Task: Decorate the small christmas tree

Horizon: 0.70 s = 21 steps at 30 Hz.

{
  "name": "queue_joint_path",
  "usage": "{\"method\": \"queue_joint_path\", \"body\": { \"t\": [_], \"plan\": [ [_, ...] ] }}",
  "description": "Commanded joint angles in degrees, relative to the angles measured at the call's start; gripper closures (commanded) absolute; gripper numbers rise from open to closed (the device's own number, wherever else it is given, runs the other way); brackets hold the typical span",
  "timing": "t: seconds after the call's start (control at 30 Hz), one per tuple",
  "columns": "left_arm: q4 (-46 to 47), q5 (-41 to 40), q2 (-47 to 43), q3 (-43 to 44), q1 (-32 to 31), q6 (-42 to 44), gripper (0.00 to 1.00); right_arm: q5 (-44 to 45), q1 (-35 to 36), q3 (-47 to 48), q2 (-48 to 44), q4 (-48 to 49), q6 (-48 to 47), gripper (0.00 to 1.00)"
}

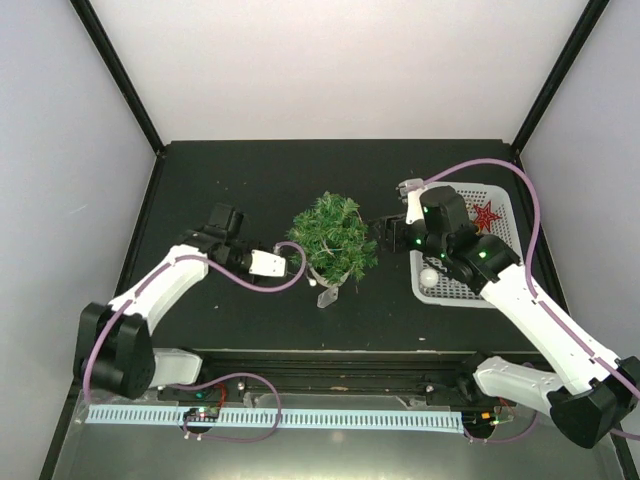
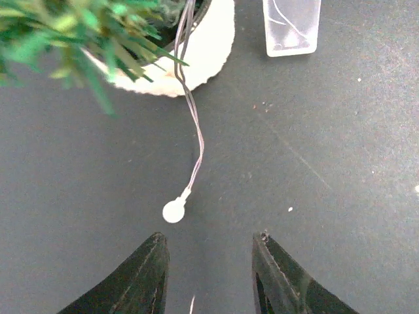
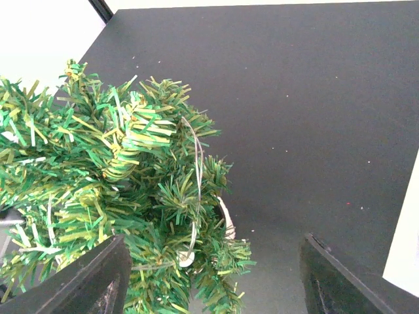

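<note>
centrally, small christmas tree (image 1: 335, 238) well inside table (image 1: 200, 180) edges, left tool (image 2: 209, 239) partly parted, empty, right tool (image 3: 215, 242) wide, just beside it

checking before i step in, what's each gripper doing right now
left gripper: open, holding nothing; small white bulb just ahead of its fingertips.
right gripper: open wide, holding nothing, facing the small christmas tree.
</note>
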Motion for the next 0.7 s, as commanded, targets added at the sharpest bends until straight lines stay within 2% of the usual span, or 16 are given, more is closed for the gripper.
{"method": "queue_joint_path", "body": {
  "t": [0.0, 0.23, 0.43, 0.67],
  "plan": [
    [3.1, 7.8, 7.5, 1.2, 0.9, 2.6, 0.63, -1.1, 0.2, -0.7, -2.3, -1.6, 1.4, 0.29],
    [0.4, 9.0, 19.9, 8.2, 2.5, 3.5, 0.59, -0.4, 0.2, 0.0, -3.6, -3.4, 1.7, 0.28],
    [3.8, 7.6, 23.1, 9.7, 3.1, 2.6, 0.55, -0.9, 0.2, 0.1, -3.2, -3.2, 2.0, 0.28],
    [-1.4, 2.6, 29.1, 13.9, 3.4, 5.1, 0.47, -1.2, 0.2, 0.7, -2.9, -3.3, 2.2, 0.28]
  ]
}}
